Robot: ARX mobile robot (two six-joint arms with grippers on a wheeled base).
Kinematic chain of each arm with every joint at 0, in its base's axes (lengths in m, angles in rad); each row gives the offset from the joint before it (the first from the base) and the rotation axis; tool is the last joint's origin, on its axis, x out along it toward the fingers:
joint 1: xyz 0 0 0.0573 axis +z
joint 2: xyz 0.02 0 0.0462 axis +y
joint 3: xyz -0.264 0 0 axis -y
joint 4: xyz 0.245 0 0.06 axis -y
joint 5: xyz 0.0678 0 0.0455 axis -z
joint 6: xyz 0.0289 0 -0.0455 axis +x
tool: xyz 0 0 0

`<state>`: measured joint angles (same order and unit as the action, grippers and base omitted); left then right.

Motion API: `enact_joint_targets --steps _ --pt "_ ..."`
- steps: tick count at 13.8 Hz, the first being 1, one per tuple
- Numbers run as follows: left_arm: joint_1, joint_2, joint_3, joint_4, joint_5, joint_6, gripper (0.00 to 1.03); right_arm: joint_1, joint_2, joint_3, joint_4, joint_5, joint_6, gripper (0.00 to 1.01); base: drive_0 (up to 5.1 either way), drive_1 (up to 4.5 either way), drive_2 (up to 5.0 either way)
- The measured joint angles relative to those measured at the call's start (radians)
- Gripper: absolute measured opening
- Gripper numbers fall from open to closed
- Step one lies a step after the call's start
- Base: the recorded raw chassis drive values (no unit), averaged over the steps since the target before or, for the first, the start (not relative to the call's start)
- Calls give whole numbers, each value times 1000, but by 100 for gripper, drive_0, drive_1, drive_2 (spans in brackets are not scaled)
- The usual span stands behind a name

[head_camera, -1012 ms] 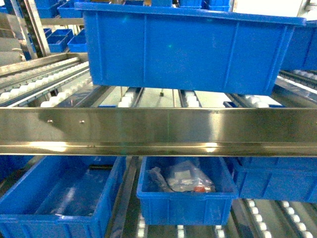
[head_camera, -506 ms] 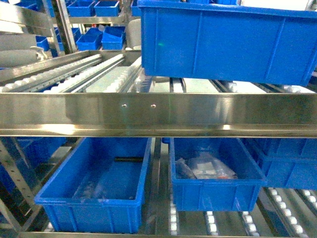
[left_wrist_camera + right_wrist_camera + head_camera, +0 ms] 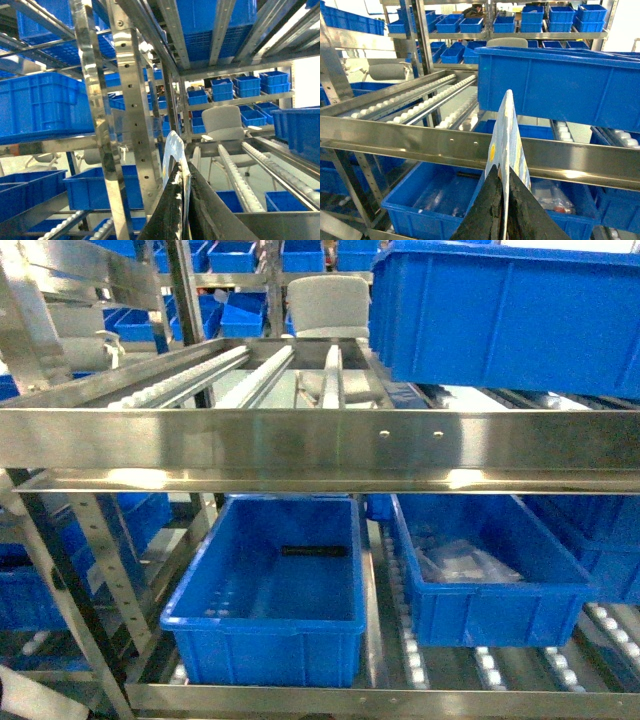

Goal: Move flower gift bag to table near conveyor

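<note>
Between both sets of jaws the flower gift bag (image 3: 506, 145) is pinched edge-on: right gripper (image 3: 504, 200) is closed narrow on its lower edge, left gripper (image 3: 184, 192) likewise clamped on a thin pale panel, judged to be the same bag. Straight ahead the conveyor (image 3: 320, 450) fills the head view, roller tracks sloping back, blue bins (image 3: 270, 590) below and one upper bin (image 3: 510, 310) at right. No bench is seen in any view, so carrying is judged to be the step in hand. Both grips should be kept level and matched so the bag is not torn, and the steel rail cleared while the base is turned toward the bench.
</note>
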<state>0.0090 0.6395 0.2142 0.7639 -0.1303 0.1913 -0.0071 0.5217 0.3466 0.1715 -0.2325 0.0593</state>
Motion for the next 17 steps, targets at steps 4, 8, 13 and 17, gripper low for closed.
enact_joint_targets --steps 4,8,13,17 --pt "0 0 0 0 0 0 2 0 0 0 1 0 0 3 -501 244 244" --pt "-1 0 0 2 0 0 2 0 0 0 2 0 0 3 -501 245 245" --pt "-1 0 0 0 0 0 2 0 0 0 1 0 0 3 -499 246 246" --pt "-1 3 -1 -1 0 0 2 0 2 0 -1 0 0 3 -493 253 253"
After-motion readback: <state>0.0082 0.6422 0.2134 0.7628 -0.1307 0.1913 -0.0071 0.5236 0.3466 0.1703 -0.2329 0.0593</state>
